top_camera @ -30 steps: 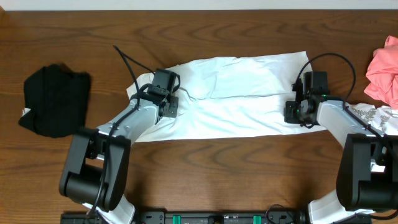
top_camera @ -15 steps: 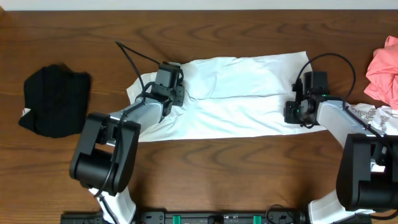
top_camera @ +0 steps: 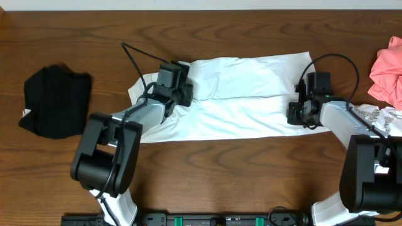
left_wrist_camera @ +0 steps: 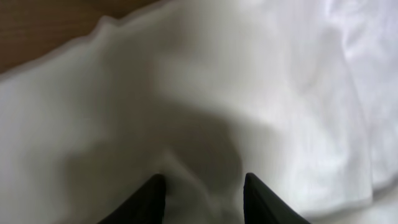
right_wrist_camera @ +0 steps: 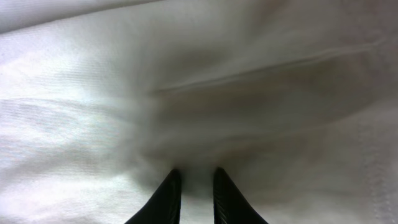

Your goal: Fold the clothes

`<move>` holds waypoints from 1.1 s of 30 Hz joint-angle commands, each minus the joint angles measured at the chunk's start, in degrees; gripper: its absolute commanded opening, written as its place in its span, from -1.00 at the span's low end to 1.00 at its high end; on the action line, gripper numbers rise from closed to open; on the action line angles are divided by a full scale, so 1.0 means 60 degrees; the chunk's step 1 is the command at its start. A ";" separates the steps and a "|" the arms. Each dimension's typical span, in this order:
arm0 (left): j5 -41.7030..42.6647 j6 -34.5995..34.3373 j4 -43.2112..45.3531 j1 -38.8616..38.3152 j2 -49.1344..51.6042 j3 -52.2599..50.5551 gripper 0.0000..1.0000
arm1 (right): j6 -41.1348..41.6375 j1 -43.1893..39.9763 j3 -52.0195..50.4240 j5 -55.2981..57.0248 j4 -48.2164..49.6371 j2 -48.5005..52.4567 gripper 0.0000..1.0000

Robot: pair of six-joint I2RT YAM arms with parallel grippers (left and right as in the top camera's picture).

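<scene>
Lying across the middle of the table (top_camera: 251, 31), the white T-shirt (top_camera: 239, 100) is folded into a long band running left to right. The left gripper (left_wrist_camera: 202, 193) sits on its left end with its jaws apart, and in the blurred wrist view nothing seems pinched between them. The right gripper (right_wrist_camera: 196, 190), at the right end, is clamped on a thin fold of the shirt. A black garment (top_camera: 56, 100) lies at the far left, and a pink garment (top_camera: 386, 69) is at the right edge.

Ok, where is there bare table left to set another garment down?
Free table: the near strip in front of the white T-shirt, the far strip behind it, and the gap between it and the black garment. Crowded at right, by the pink garment and patterned cloth.
</scene>
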 commanded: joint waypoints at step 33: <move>-0.1778 0.0590 -0.0368 0.0729 -0.0809 -0.0175 0.01 | -0.0113 0.0091 -0.0095 0.0036 -0.0171 0.0113 -0.65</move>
